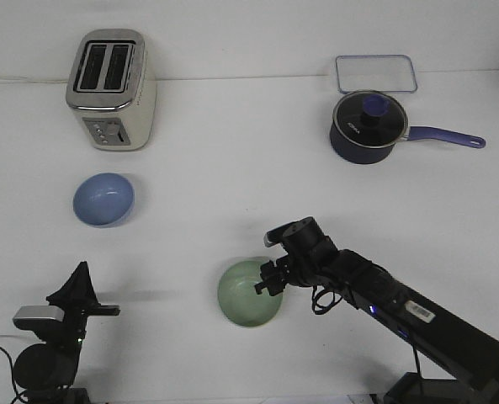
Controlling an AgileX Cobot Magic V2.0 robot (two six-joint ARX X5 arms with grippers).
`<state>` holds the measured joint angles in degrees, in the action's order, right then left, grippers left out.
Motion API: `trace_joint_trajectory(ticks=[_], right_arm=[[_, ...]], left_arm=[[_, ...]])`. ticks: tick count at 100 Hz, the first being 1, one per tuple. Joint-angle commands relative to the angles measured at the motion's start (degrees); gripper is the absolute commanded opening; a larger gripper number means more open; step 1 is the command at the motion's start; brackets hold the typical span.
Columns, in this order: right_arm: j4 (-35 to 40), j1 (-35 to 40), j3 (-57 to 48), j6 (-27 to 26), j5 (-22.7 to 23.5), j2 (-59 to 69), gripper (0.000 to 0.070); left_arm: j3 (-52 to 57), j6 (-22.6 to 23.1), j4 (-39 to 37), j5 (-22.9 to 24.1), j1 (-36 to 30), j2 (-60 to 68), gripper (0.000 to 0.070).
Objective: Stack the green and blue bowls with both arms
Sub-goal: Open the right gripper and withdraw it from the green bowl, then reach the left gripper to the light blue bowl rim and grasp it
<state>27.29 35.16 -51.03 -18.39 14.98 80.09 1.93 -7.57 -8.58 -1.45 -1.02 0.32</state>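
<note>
The pale green bowl (247, 295) sits on the white table at front centre. My right gripper (267, 281) is at its right rim, with one dark finger reaching over the rim into the bowl. The fingers are partly open and do not clamp the rim. The light blue bowl (103, 199) sits upright and empty at the left, in front of the toaster, with nothing touching it. My left gripper (82, 271) is folded up at the front left corner. It points level toward the back of the table with its fingers together, holds nothing, and is well short of the blue bowl.
A cream and silver toaster (110, 91) stands at the back left. A dark navy saucepan (368, 128) with a lid and a purple handle stands at the back right. A clear rectangular lid (375, 73) lies behind it. A cable runs along the table's back left edge.
</note>
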Motion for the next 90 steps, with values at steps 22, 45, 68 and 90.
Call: trace_joint_trajectory(ticks=[22, 45, 68, 90], right_arm=[[-1.4, -8.3, -2.3, 7.1, -4.3, -15.6, 0.0289], [-8.6, -15.7, 2.3, 13.3, -9.5, -29.3, 0.0288], [-20.4, -16.5, 19.2, 12.6, -12.1, -42.8, 0.0286], [-19.9, -16.5, 26.6, 9.1, -11.8, -47.8, 0.0287]], left_arm=[[3.4, -12.9, 1.6, 0.1, -0.1, 0.2, 0.0013], [15.8, -13.0, 10.5, 4.8, 0.0, 10.4, 0.0013], [32.9, -12.7, 18.6, 5.0, 1.4, 34.4, 0.0013], [49.7, -7.9, 27.7, 0.9, 3.1, 58.7, 0.0236]])
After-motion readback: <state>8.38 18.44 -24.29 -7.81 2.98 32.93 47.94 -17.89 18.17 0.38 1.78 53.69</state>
